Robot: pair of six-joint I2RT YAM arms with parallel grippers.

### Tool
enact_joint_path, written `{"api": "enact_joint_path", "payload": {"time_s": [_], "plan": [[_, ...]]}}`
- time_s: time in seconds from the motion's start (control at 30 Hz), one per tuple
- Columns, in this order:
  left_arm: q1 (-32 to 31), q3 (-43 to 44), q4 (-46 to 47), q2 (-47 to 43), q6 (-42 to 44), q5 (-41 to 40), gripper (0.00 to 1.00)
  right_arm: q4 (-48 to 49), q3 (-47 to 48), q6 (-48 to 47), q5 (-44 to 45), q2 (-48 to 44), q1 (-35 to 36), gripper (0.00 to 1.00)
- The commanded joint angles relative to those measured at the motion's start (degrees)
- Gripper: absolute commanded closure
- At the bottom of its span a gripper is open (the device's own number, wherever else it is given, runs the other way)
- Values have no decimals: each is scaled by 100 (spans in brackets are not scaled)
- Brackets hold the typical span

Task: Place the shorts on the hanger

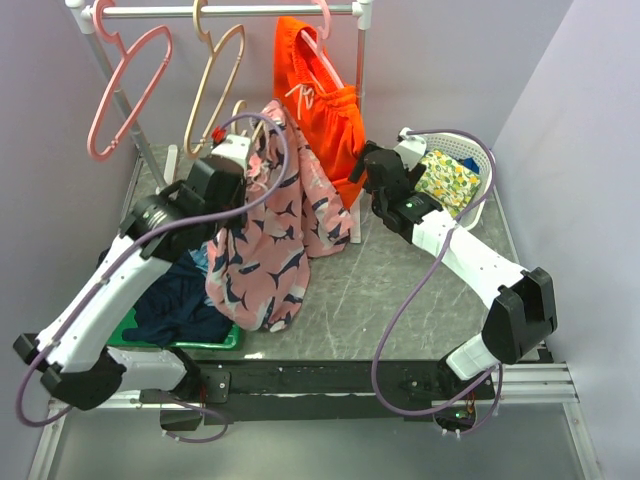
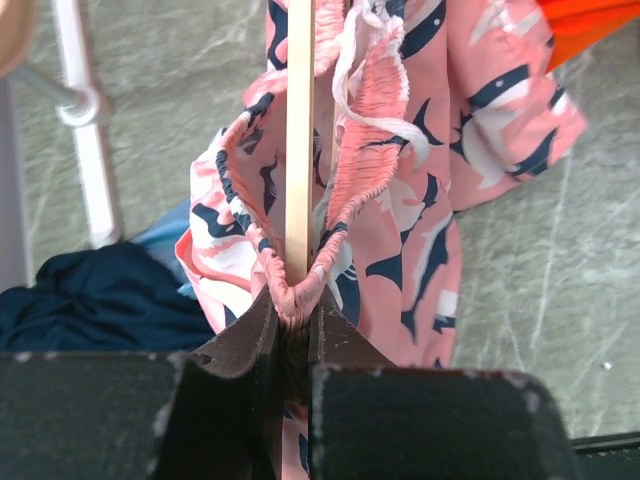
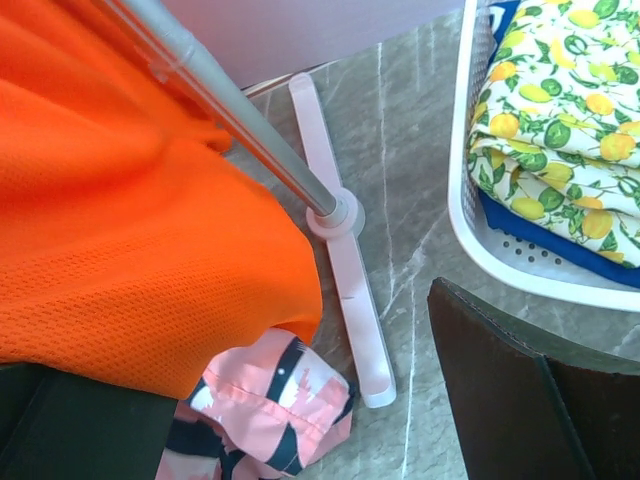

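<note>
We are clenching the left gripper [image 2: 295, 305] on the gathered waistband, probably the firmest hold on the limp pink shark-printed fabric shorts [image 2: 400, 230]; the right gripper [image 1: 362, 172] is gaping.

**Where things sit around my claws**

The shorts [image 1: 265, 235] hang from my left gripper [image 1: 232, 150], waistband against the hanger [image 2: 298, 140]. Behind stands the rack [image 1: 230, 10] with another pair [image 1: 320, 100]. My right gripper [image 1: 362, 170] sits between that pair and the basket [image 3: 468, 200] at right.
</note>
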Motion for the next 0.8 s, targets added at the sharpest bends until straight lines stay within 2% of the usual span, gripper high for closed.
{"api": "enact_joint_path", "payload": {"time_s": [0.0, 0.17, 0.37, 0.77], "plan": [[585, 650, 765, 148, 310, 737, 99, 223, -41, -69, -76, -265, -37, 0], [911, 1422, 606, 482, 346, 834, 99, 258, 21, -166, -348, -230, -37, 0], [955, 2301, 421, 877, 363, 755, 99, 557, -102, -289, -910, -274, -19, 1], [1130, 3981, 307, 1950, 592, 922, 99, 689, -392, -227, -1034, -441, 77, 3]]}}
